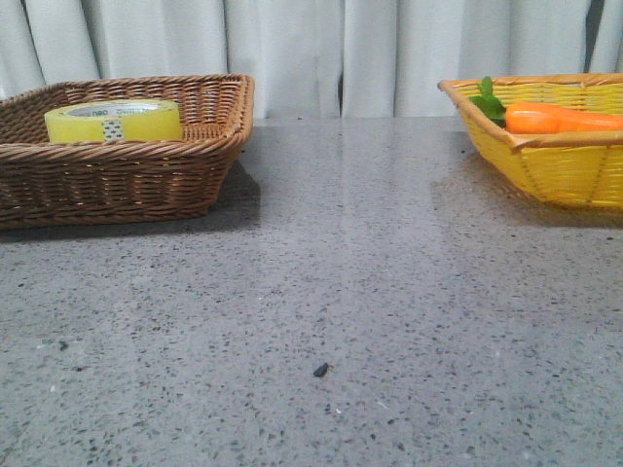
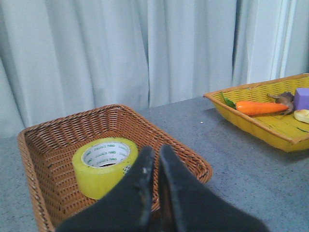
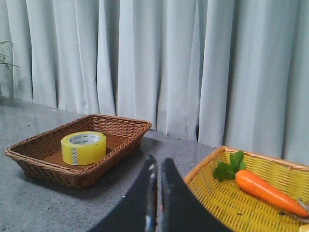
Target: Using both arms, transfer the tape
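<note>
The tape (image 1: 113,121), a wide yellow roll with a white core and green print, lies flat in the brown wicker basket (image 1: 117,170) at the left. It also shows in the left wrist view (image 2: 102,166) and the right wrist view (image 3: 83,147). My left gripper (image 2: 155,153) is shut and empty, above the brown basket's near corner, just right of the roll. My right gripper (image 3: 157,164) is shut and empty, above the table between the two baskets. Neither gripper shows in the front view.
A yellow wicker basket (image 1: 565,165) stands at the right with an orange carrot (image 1: 560,118) with green leaves. The left wrist view also shows a purple block (image 2: 301,98) and a brown item in it. Grey speckled table between the baskets; white curtain behind.
</note>
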Available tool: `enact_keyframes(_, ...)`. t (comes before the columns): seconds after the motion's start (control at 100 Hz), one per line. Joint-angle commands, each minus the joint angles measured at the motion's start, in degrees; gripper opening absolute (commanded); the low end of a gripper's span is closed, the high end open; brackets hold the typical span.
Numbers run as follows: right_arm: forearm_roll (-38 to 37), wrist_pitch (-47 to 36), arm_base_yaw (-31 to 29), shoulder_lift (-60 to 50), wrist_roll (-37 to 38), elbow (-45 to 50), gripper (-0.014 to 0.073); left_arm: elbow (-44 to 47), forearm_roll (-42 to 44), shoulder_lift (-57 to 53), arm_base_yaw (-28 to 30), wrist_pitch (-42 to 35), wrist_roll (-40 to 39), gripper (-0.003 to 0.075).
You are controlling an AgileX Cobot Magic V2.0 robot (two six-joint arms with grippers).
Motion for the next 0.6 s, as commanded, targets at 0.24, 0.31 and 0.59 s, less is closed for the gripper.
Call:
enact_keyframes(0.24,-0.72,-5.29,-0.29,0.97,-0.71,3.81,-0.0066,0.85,-0.44,-4.69,0.5,-6.24,-0.16,-0.0021)
enact_keyframes(0.31,-0.72,-5.29,-0.29,0.97,-0.71,4.57,-0.0066,0.85,-0.44,-4.69,0.5,-6.24,-0.16,-0.0021)
enact_keyframes(0.59,-0.72,-4.89,-0.29,0.97,-0.71,5.69,-0.0066,2.56,-2.11,-4.93,0.5,-9.0,-0.16,-0.0021)
